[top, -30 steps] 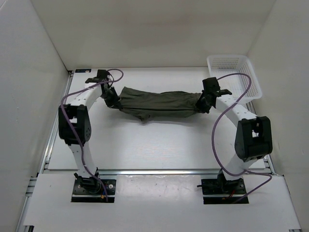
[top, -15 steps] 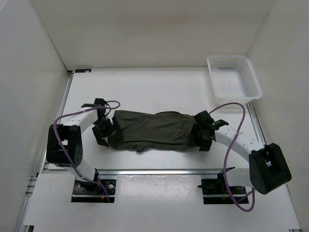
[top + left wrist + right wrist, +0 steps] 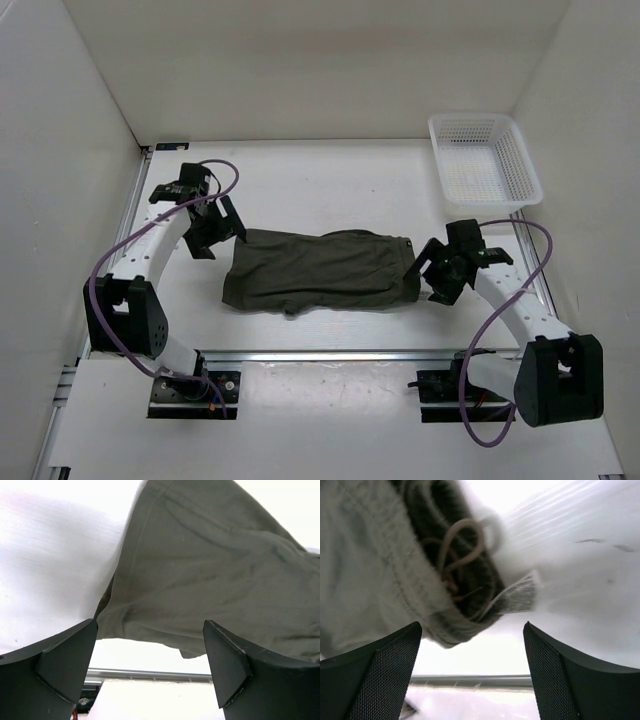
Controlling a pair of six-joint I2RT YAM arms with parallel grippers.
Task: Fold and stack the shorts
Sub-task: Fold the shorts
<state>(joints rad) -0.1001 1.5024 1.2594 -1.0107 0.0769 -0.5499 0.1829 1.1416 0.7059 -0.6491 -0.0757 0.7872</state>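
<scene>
The dark olive shorts lie folded lengthwise on the white table, running left to right. My left gripper hangs open just past their far-left corner, holding nothing. In the left wrist view the shorts' hem end lies beyond the spread fingers, apart from them. My right gripper stands open at the shorts' right end. The right wrist view shows the waistband with its drawstring and a small white tag, just ahead of my open right gripper.
A white mesh basket sits at the far right corner of the table. White walls close in the left, back and right sides. A metal rail runs along the near edge of the table.
Both grippers carried the stretched shorts toward the near edge, laid them down and opened. The left arm has since drawn back to the far left, the right arm to the right.
</scene>
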